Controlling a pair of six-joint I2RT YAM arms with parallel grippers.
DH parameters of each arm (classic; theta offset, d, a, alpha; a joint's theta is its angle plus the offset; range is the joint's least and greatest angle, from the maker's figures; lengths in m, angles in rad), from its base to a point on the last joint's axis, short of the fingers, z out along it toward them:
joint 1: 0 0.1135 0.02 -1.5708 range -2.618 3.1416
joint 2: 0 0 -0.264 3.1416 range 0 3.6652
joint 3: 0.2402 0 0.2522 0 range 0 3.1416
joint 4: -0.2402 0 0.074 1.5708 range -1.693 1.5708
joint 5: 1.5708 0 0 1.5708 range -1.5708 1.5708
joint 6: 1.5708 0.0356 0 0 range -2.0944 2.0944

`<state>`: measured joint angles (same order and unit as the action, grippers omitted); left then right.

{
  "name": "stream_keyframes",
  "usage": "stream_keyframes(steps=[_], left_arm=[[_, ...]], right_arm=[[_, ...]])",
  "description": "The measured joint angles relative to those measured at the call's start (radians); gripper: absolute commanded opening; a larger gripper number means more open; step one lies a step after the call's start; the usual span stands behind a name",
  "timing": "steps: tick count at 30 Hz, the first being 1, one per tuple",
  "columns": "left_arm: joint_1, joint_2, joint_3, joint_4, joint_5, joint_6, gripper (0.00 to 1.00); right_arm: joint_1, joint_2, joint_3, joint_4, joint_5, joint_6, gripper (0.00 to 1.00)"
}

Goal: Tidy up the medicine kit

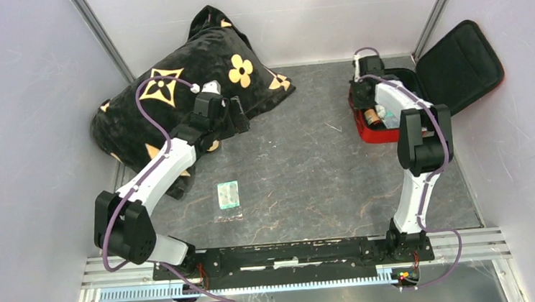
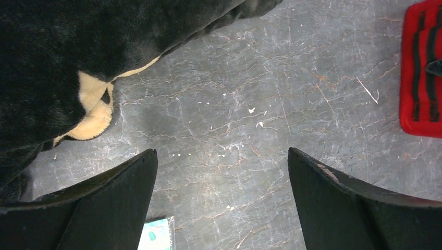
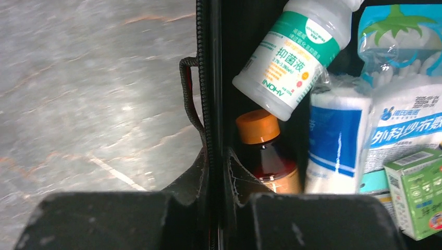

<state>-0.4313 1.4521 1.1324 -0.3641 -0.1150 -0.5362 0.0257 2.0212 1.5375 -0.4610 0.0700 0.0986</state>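
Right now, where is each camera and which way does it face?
Top external: above, behind the bases, looking down on the table; both arms show.
Left wrist: on the left arm, facing down at table beside the pillow; open left gripper shows.
Right wrist: on the right arm, looking into the medicine kit; right gripper pinches its rim.
Shared: top and left wrist both show the pillow, the medicine kit and a small packet.

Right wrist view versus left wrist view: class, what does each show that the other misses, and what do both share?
Only right wrist: the contents, a white bottle, an orange-capped brown bottle, white wrapped packs, a green box. Only left wrist: the black pillow and a small packet at the bottom edge. Both: the grey table and the medicine kit.
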Motion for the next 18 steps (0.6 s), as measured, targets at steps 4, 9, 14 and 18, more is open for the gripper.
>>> stream_keyframes(steps=[4,9,14,18], left_arm=[[0.0,-0.031,-0.023,0.0,-0.01,0.0,1.0],[0.0,-0.068,-0.08,-0.002,-0.02,-0.001,1.0],[0.0,-0.137,-0.182,-0.03,-0.042,-0.023,1.0],[0.0,-0.206,-0.256,-0.068,-0.061,-0.05,1.0]], right_arm=[[0.117,-0.05,-0.075,0.026,0.003,-0.006,0.02],[0.283,-0.165,-0.238,0.076,0.002,0.002,0.0],[0.451,-0.29,-0.4,0.114,0.003,0.036,0.01],[0.57,-0.333,-0.455,0.139,0.012,0.089,0.04]])
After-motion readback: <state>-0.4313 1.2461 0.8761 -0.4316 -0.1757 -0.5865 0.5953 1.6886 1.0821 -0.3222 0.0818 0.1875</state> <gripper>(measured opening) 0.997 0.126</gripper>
